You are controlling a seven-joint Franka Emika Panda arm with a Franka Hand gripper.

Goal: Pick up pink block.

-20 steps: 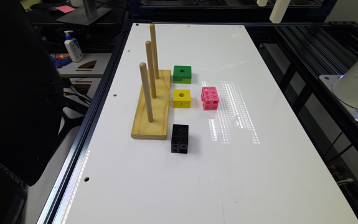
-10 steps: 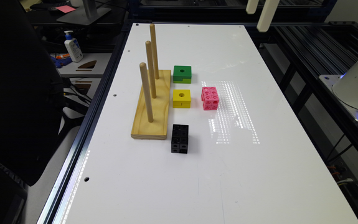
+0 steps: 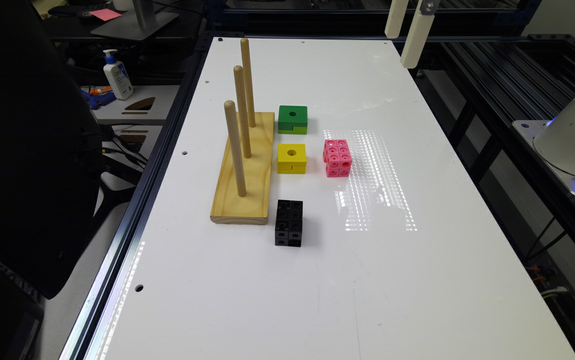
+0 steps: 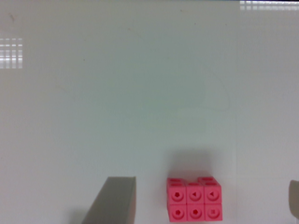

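Exterior view: the small bright pink plastic cube of snap-together cubes w/ round holes (image 3: 337,157) sits on the white tabletop (image 3: 317,280), roughly mid-table, just beside the yellow square block w/ a centre hole (image 3: 292,158), on that block's exterior-view right. The two are apart, not touching. Beyond the yellow one is a green square block w/ a hole (image 3: 293,119). A light wooden base board w/ three upright dowel pegs (image 3: 244,170) lies on the exterior view's left of both blocks. A black cube of the same snap-together type (image 3: 288,229) stands nearer the camera, close to the board's near corner. The gripper (image 3: 405,37) hangs high at the top of this view, above the table's far edge, well apart from the pink cube; two pale fingers (image 3: 417,40) point down, spaced apart. Off the table on the exterior view's left: a white pump bottle w/ blue label (image 3: 118,75) on a side surface, a dark chair back (image 3: 22,145). White robot base w/ blue light at the exterior view's right edge (image 3: 574,135).

Wrist view: the pink cube (image 4: 194,203) rests on the white surface (image 4: 140,93), w/ a soft shadow beside it. One grey finger (image 4: 114,200) shows to one side of it, a sliver of the other at the frame edge (image 4: 294,198), wide gap between them, so the gripper is spread & empty, gripping nothing. The cube lies betw the two fingers in the frame but well below them, untouched
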